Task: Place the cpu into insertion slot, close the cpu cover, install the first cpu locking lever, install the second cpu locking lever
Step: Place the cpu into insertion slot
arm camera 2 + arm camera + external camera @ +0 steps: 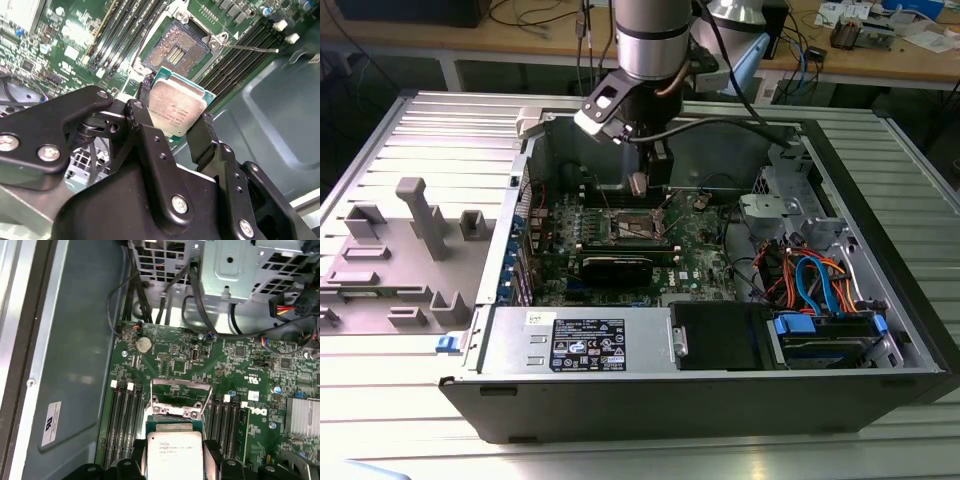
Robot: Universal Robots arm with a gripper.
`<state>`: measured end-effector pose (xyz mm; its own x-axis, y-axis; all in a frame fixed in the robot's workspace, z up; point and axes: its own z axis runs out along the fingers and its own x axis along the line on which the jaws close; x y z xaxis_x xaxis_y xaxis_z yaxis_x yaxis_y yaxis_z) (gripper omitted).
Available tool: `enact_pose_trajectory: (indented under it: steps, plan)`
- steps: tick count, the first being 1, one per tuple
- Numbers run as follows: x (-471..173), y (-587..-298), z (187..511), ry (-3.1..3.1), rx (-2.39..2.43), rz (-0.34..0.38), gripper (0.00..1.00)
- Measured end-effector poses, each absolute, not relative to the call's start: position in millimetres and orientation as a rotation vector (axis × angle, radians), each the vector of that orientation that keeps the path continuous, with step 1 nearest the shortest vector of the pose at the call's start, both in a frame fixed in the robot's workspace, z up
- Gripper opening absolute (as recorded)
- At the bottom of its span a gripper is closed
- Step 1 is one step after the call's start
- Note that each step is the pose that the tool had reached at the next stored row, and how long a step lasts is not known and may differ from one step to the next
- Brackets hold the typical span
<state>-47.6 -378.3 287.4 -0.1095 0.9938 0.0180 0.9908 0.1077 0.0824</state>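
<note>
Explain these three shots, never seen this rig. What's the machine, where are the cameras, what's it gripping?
It is one silver-and-black robot arm reaching into an open grey desktop computer case that lies on a ribbed metal table. The exterior view looks on from off the arm; both wrist views ride on the arm, looking past its black claw. The claw is shut on a small flat square silvery-topped cpu chip, held above the green motherboard. Below it sits the square dark-centred insertion slot, uncovered, its thin silvery frame cover tipped open. A grey plastic fixture tray lies at the exterior view's left.
</note>
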Motion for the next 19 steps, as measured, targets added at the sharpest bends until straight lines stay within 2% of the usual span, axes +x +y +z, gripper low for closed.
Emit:
enact_pose_trajectory:
  steps: [19]
  plan:
    - [-49.4, -378.3, 280.6, 2.241, 2.15, 0.098, 0.54]
